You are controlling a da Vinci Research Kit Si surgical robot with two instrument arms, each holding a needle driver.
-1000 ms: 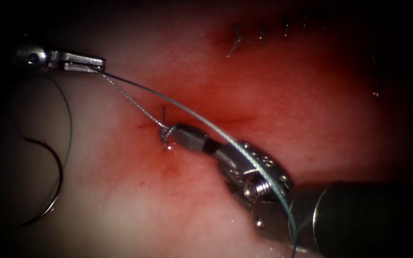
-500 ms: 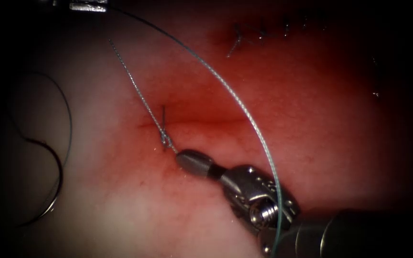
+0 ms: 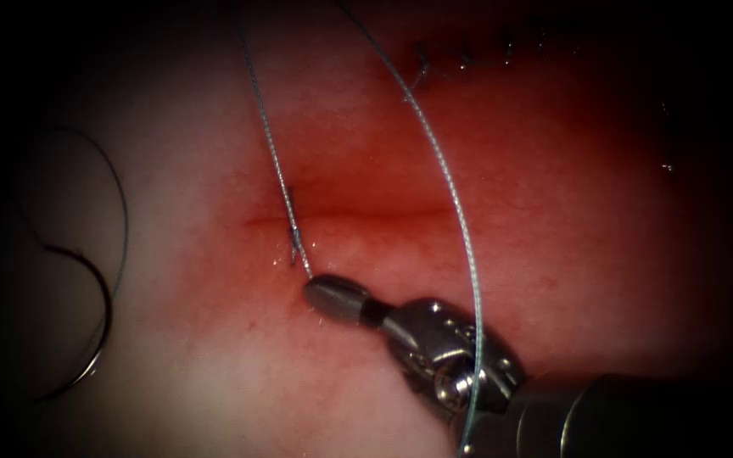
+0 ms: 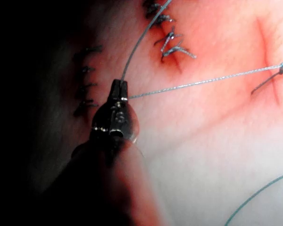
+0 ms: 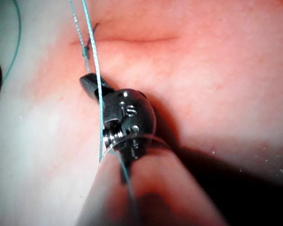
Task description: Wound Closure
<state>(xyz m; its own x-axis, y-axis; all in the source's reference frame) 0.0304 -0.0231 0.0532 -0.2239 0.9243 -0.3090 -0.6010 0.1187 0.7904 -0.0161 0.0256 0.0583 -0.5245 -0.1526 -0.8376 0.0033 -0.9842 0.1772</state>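
Both claws clenched on thread over the cut

Right claw (image 3: 320,293) grips thread (image 3: 269,144) at the knot (image 3: 296,246), left claw grips it well away from the knot; needle (image 3: 95,314) lies free, far left (keep tension even, I'd judge).

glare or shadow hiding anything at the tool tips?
Endoscope view: dark rim dims the needle, lying free left of the cut; glints on the right tool, shut on thread. Left wrist view: left tool lit, shut on thread, shaft shadowed. Right wrist view: shaft shadows the tissue.
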